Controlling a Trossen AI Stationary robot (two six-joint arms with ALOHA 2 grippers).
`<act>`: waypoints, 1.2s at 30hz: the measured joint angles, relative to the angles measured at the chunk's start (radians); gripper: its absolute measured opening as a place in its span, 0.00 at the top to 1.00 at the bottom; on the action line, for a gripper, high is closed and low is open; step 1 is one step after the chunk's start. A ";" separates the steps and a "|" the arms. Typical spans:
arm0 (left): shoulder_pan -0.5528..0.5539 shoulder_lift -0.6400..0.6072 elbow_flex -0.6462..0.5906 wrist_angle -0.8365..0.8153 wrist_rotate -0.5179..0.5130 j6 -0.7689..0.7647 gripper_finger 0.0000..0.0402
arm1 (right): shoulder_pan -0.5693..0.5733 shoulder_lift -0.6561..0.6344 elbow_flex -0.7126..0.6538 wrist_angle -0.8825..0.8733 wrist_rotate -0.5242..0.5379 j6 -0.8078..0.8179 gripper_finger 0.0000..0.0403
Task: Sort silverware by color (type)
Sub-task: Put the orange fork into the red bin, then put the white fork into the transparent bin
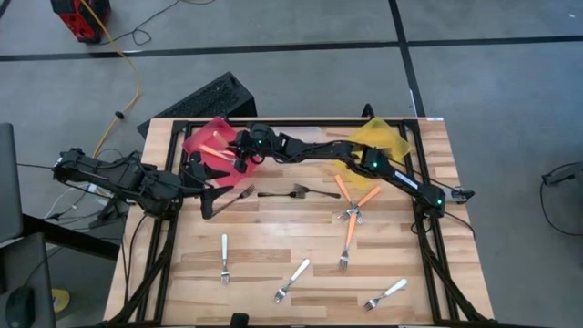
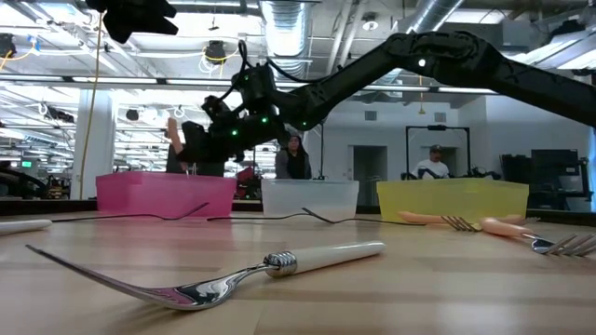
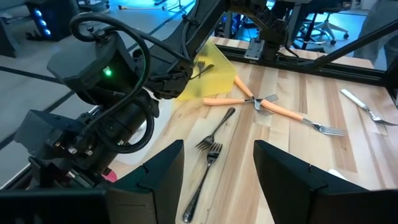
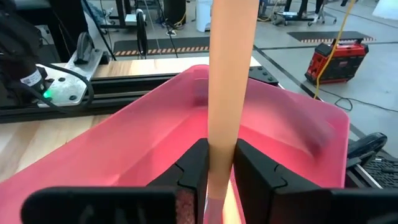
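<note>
At the table's front edge lie three white-handled forks [image 1: 224, 258], beyond them three orange-handled forks [image 1: 351, 239] on the right and three dark forks [image 1: 293, 193] at mid-table. The left gripper [image 1: 211, 199] is held high near the dark forks with its jaws spread and nothing between them. Farthest back, the right gripper [image 4: 219, 168] hangs over the red bin [image 4: 280, 143], fingers pinching an orange fork handle [image 4: 231, 74] above its floor.

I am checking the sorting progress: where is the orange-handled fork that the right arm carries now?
The orange-handled fork is between the right gripper's fingers, directly above the red bin at the table's far left in the high view.
</note>
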 joint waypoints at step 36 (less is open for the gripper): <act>0.000 -0.005 0.000 -0.001 -0.003 -0.012 0.55 | 0.001 -0.055 -0.002 -0.041 -0.005 -0.030 0.51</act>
